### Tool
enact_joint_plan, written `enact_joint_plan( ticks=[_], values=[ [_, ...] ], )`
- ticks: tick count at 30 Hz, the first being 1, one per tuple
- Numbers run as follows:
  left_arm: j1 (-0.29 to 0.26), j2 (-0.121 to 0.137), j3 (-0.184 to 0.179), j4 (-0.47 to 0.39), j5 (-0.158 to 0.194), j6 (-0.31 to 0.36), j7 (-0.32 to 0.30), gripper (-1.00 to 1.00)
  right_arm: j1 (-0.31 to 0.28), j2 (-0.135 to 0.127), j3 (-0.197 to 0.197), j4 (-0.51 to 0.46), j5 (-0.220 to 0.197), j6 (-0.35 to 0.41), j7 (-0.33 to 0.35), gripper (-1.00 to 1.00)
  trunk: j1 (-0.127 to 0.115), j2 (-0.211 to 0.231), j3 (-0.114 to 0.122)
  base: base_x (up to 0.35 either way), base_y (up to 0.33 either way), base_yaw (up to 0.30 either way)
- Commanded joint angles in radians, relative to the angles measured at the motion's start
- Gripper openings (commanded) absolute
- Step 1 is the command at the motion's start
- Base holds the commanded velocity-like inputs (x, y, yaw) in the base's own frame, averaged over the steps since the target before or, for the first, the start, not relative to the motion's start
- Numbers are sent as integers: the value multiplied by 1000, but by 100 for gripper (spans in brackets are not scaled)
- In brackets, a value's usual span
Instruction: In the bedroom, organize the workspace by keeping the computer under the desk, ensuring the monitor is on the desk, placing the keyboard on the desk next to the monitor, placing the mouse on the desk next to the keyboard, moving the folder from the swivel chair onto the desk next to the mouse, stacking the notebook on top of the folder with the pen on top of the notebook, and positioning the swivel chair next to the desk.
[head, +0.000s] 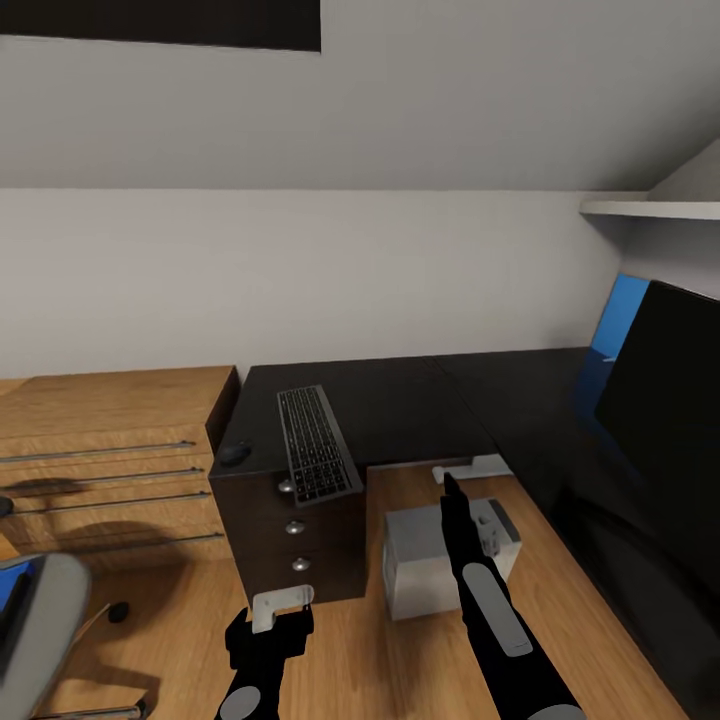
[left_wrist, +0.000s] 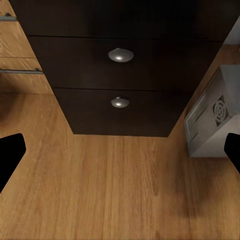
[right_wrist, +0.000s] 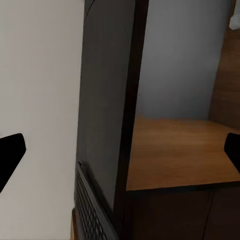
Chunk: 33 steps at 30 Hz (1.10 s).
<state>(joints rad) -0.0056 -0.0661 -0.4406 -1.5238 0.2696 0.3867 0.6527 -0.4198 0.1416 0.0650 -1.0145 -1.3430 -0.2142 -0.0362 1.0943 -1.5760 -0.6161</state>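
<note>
Both tools stand wide apart and hold nothing: the left tool (left_wrist: 120, 155) hangs over bare wood floor (left_wrist: 120, 190) in front of the black drawer unit (left_wrist: 120, 65) with round metal knobs, and the right tool (right_wrist: 120, 155) points toward the edge of the black tabletop (head: 400, 400). The slim grey keyboard (head: 316, 443) lies on the tabletop with its near end overhanging the edge above the drawers, a dark mouse (head: 234, 454) beside it. The light grey boxy computer (head: 430, 560) sits on the floor in the open gap under the tabletop. The black monitor (head: 665, 400) stands on the right wing. The grey chair (head: 40, 620) sits at lower left, a strip of blue on it.
</note>
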Motion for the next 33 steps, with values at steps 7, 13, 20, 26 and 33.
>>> enact_joint_plan(
  ticks=[7,13,20,26,33],
  values=[
    [-1,0,0,-1,7,4,7,100,0,1,-1,-1,-11,-7,8,100,-27,49,21,0,0,0],
    [-1,-1,-1,-1,7,4,7,100,0,2,-2,-1,-11,-6,10,100,-50,91,40,0,0,0],
    [-1,-1,0,-1,7,3,8,100,0,3,-3,0,-12,-5,9,100,-77,140,62,-73,0,0],
    [-1,0,0,-1,7,3,8,100,0,3,-3,1,-12,-5,9,100,-100,182,81,-303,0,0],
    [-1,0,2,-1,5,3,9,100,0,3,-2,2,-12,-6,10,100,-127,231,103,-332,0,0]
  ],
)
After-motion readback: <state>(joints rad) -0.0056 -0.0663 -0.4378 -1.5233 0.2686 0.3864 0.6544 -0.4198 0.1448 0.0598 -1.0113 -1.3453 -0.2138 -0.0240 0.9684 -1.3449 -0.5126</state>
